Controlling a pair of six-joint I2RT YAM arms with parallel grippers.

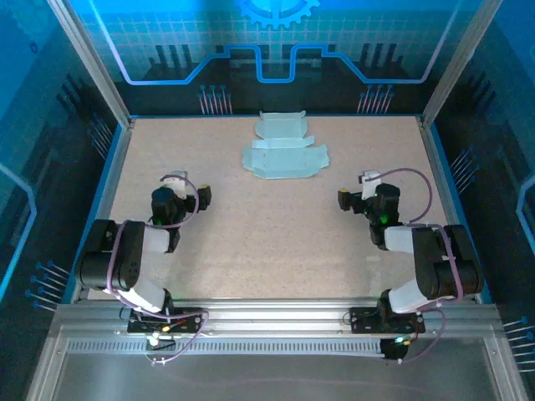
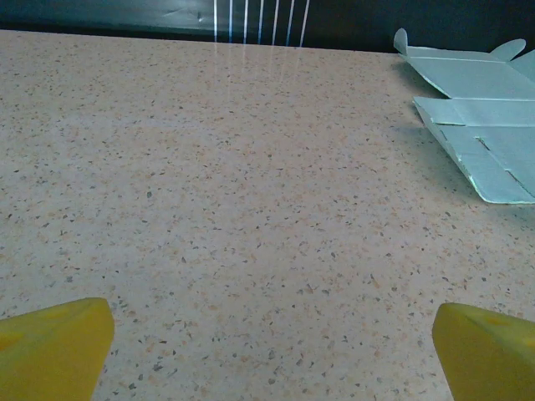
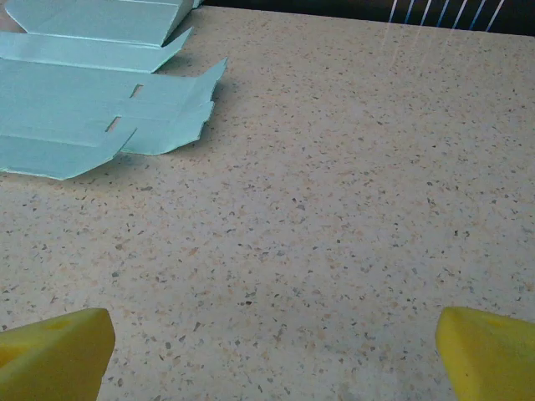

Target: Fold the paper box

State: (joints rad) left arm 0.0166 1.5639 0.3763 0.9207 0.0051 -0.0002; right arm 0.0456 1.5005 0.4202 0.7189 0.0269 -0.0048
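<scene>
Item: paper box [image 1: 284, 154] — a flat die-cut mint sheet, lying unfolded on the counter [image 1: 267, 251].
Location: sitting near the counter's far edge, about midway between its left and right edges.
Long axis: the wider panel is running left to right along the far edge, with a narrower section lying behind it.
Left tool [image 1: 191, 185]: jaws standing wide apart, gripping nothing; the sheet is lying ahead and to its right.
Right tool [image 1: 355, 187]: jaws standing wide apart, gripping nothing; the sheet is lying ahead and to its left.
Nearer arm: the right appears to be sitting slightly closer — both are well apart from the card.
Stage: folding is seemingly not yet begun.
</scene>
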